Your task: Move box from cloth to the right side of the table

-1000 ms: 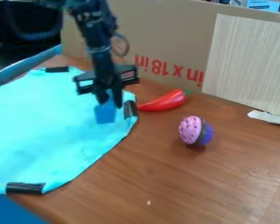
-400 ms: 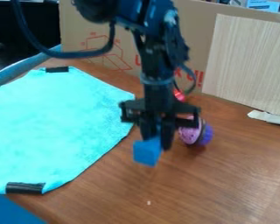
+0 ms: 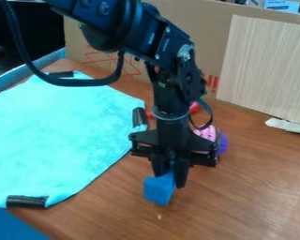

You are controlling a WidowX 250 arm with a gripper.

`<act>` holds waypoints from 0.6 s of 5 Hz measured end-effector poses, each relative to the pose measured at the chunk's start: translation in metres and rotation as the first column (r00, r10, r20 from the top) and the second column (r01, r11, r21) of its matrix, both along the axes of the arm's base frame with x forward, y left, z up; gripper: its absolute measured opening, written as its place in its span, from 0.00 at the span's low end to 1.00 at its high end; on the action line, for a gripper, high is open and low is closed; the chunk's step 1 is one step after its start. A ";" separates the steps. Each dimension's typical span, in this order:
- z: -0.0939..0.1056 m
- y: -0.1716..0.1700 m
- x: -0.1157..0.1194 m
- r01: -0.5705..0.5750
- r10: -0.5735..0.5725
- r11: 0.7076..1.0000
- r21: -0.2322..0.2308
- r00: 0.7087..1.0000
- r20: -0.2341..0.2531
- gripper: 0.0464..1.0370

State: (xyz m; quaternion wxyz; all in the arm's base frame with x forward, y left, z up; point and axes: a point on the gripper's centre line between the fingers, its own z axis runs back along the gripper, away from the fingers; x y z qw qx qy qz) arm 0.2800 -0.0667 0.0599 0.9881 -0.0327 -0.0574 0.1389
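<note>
OK, hand [image 3: 169,180] clamped on blue box [image 3: 157,191] nr 6 o'clock of view, cloth [image 3: 58,136] at box's 10, pink/purple toy [image 3: 222,143] approx 1.

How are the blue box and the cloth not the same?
The box is a deeper blue, while the cloth is bright turquoise. The box is small and chunky, but the cloth is big and flat. The box is in the pincer; the cloth is spread out with black strips on its edge. Both are a bluish colour.
</note>
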 end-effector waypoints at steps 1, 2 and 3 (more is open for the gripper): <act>0.000 0.001 -0.002 0.004 -0.004 1.000 0.004 1.000 -0.010 0.53; 0.006 0.000 0.000 0.031 -0.031 1.000 0.003 0.999 0.017 0.83; 0.034 0.000 -0.005 0.067 -0.066 0.998 -0.012 0.993 0.098 0.97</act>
